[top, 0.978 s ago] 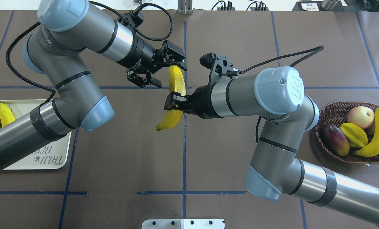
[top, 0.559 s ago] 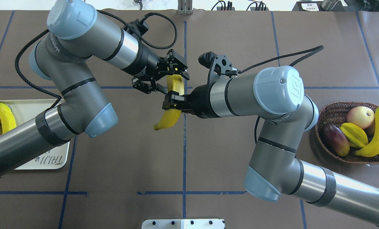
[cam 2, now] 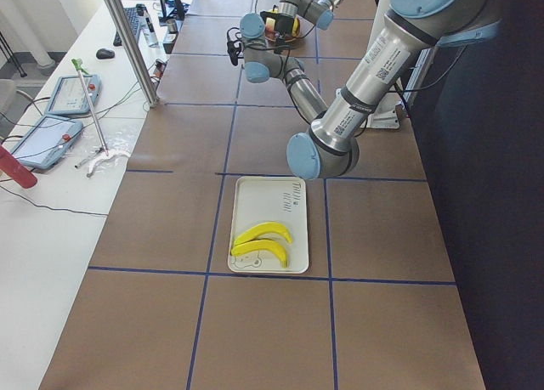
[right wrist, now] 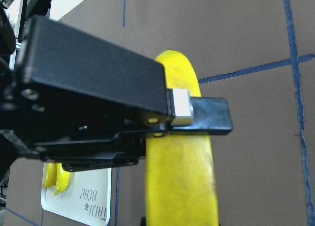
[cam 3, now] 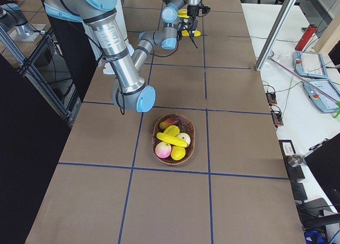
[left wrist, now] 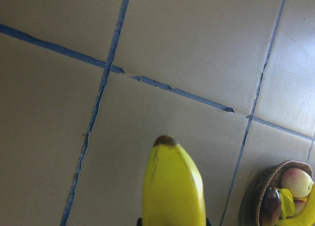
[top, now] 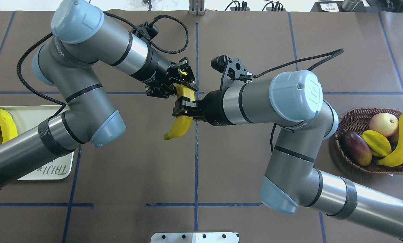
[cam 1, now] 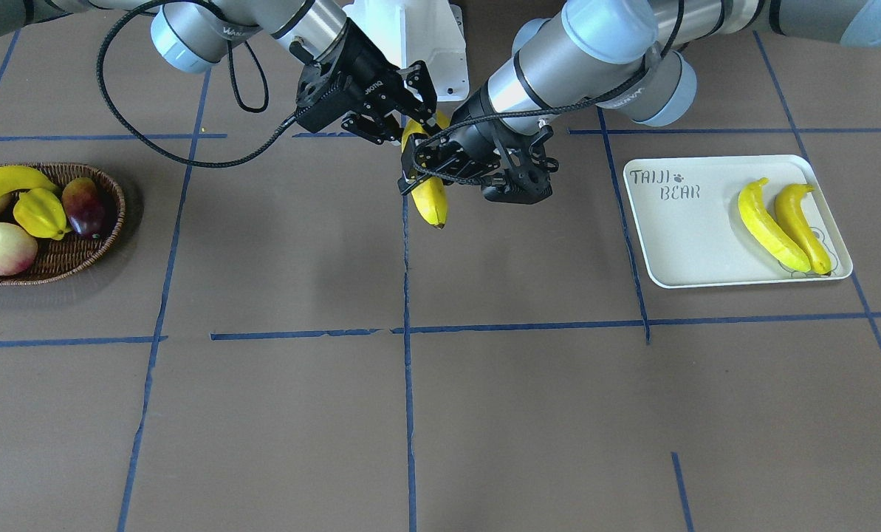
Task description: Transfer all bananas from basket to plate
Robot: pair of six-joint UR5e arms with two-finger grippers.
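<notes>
Currently | banana (top: pixel 179 125) aloft over tabletop (top: pixel 242 40), long axis toward robot | right jaws clamp its middle | left jaws closed on far end | plate (top: pixel 29 116) on left arm's side

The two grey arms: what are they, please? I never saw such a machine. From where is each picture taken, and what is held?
They are two robot arms at a brown table, each ending in a two-finger gripper. One picture looks down from behind the robot, one faces it, two look from the table's ends, and two come from wrist cameras. The right gripper and the left gripper both clamp one banana above the table. Two bananas lie on the plate; a fourth banana lies in the basket with other fruit.
</notes>
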